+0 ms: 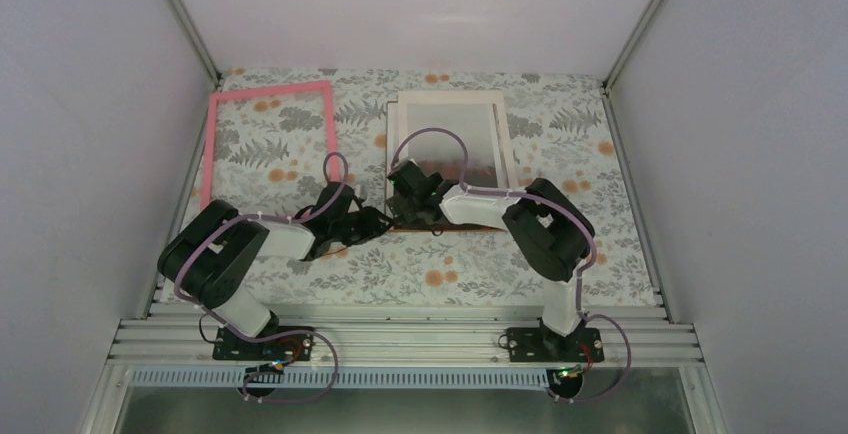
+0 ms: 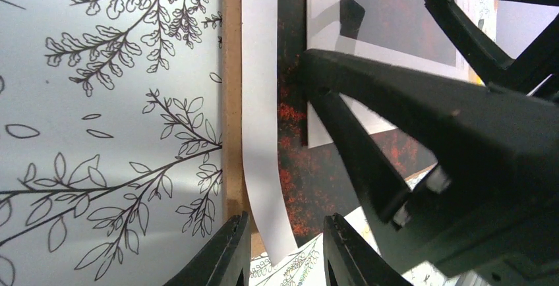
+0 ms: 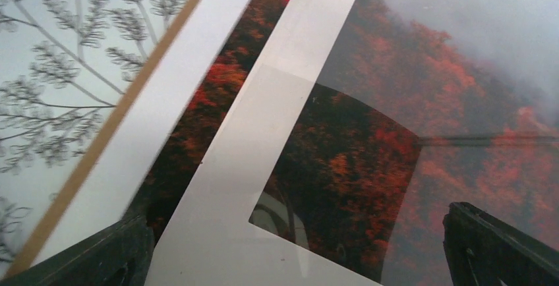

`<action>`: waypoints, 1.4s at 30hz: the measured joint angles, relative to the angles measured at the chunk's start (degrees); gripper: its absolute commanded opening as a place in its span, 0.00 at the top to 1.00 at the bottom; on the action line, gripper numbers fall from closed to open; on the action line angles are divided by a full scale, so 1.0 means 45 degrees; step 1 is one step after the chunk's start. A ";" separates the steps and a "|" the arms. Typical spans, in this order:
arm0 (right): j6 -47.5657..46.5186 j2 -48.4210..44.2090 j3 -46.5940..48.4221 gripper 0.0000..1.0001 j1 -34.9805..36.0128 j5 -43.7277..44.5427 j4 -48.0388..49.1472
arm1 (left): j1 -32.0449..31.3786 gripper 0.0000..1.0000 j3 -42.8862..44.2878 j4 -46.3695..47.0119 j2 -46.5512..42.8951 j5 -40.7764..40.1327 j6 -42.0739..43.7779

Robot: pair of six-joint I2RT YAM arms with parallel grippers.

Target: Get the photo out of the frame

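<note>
The pink frame [image 1: 268, 139] lies empty on the floral table at the far left, apart from both grippers. The photo [image 1: 455, 139] lies at the centre on a brown backing panel [image 2: 231, 68]. Its white margin [image 2: 260, 101] and red trees [image 3: 369, 167] show in both wrist views, with a white mat [image 3: 264, 134] lying askew on it. My left gripper [image 2: 287, 253] is partly closed at the photo's near-left corner, and the white margin runs between its fingers. It also shows in the top view [image 1: 378, 222]. My right gripper [image 3: 296, 253] is open wide and low over the photo's near end, beside the left one [image 1: 412, 209].
The right arm's gripper body [image 2: 428, 121] fills the right side of the left wrist view, close to the left fingers. White walls enclose the table on three sides. The floral cloth [image 1: 560, 254] covers the table.
</note>
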 measured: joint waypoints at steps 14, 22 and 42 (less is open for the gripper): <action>0.0000 -0.0850 -0.0971 0.00 -0.0976 0.0748 -0.0325 | -0.0010 0.71 -0.0019 0.0024 0.0000 -0.0049 0.0005; 0.0044 -0.1428 -0.1661 0.00 -0.1729 0.0724 -0.0355 | -0.0010 0.70 -0.0039 0.0024 -0.0039 -0.0126 0.0000; -0.0146 -0.3570 -0.4187 0.00 -0.2040 -0.0928 0.1948 | -0.0039 0.67 0.0476 -0.0801 -0.0044 -0.0165 -0.0049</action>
